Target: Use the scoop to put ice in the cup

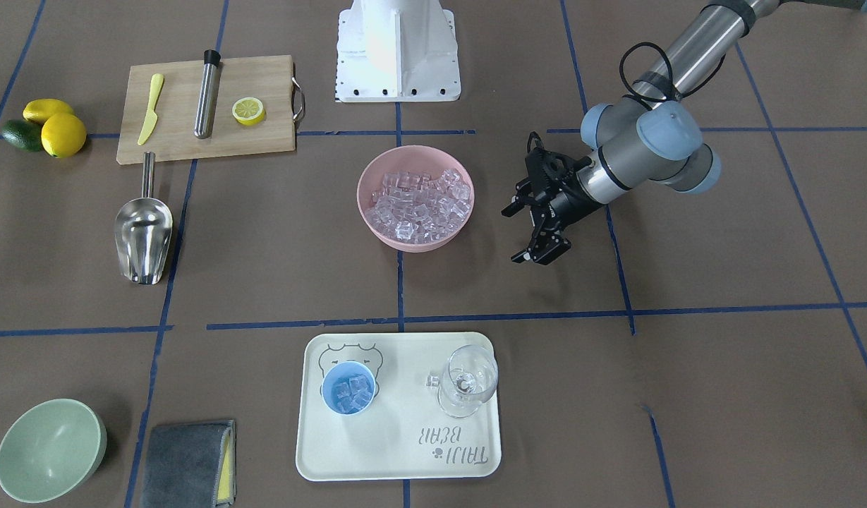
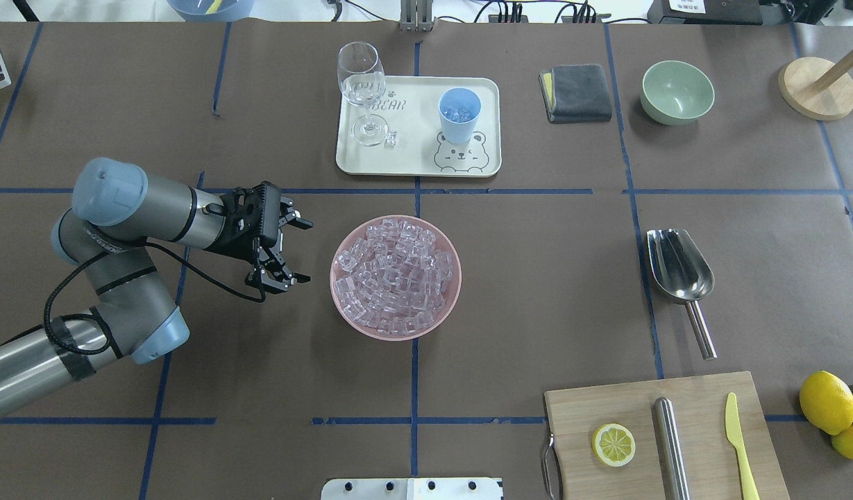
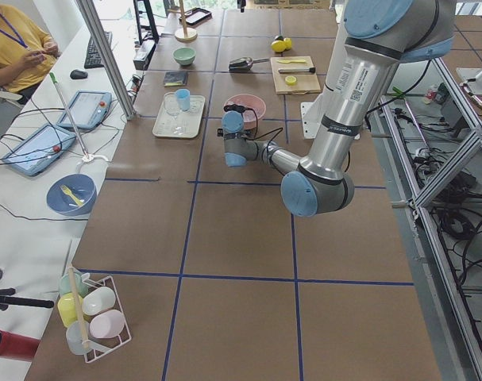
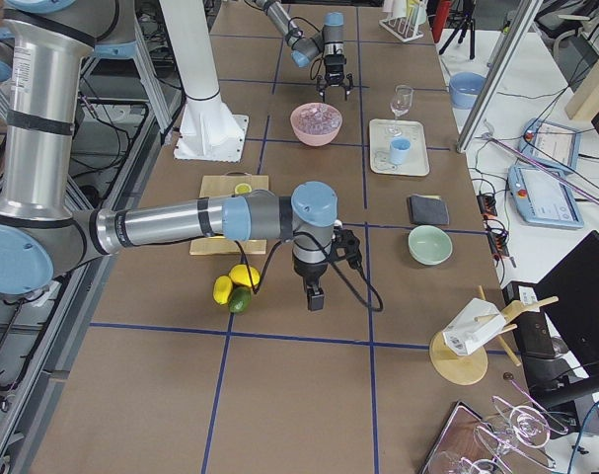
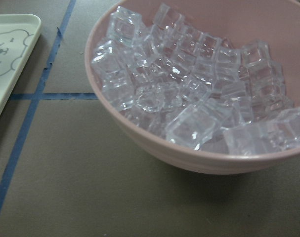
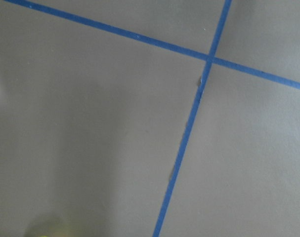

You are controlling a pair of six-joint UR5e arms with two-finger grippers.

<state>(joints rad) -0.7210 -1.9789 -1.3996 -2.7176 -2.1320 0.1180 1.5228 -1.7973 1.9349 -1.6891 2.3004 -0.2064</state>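
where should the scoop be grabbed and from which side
By its thin straight handle, from straight above, jaws closing across its width. The scoop lies flat, trough up, and the handle sticks out bare toward the cutting board; the wide rounded trough is likely too broad to pinch.

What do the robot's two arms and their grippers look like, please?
Both arms are silver metal tubes with pale blue caps on rounded joints. The left arm carries a looping black cable and a white label with printed code. The left gripper is black, with two slim fingers. The right arm ends in a black right gripper.
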